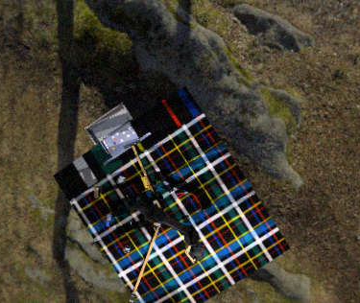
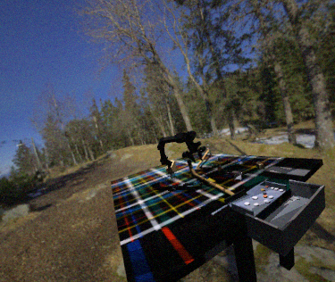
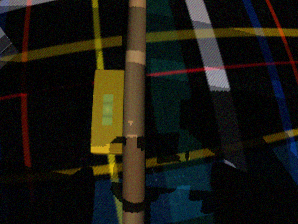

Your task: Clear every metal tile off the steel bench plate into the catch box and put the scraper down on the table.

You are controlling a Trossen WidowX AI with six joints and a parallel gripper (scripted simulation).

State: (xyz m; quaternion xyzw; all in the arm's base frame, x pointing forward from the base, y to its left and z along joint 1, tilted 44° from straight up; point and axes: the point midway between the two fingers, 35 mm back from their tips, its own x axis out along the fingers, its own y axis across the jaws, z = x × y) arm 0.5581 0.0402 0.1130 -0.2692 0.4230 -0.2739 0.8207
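Note:
The steel plate (image 1: 107,143) (image 2: 278,190) carries several small pale and orange tiles (image 1: 125,134) (image 2: 254,197). The grey catch box (image 1: 110,121) (image 2: 292,225) adjoins its far side; I cannot tell whether tiles lie inside. The long scraper's wooden handle (image 1: 140,163) (image 2: 212,182) (image 3: 134,95) runs from the arm towards the plate. A thin grey crossbar (image 1: 144,138) (image 2: 221,210) lies along the plate's near edge. My gripper (image 3: 152,200) is open low over the handle, dark fingers on either side of it. The arm hides the gripper in the top view.
A yellow block (image 1: 145,182) (image 3: 107,112) lies left of the handle in the wrist view. A second long wooden stick (image 1: 146,259) lies towards the table's near edge. A small blue item (image 1: 108,220), a tan block (image 1: 96,192) and a pale piece (image 1: 121,178) lie at the left.

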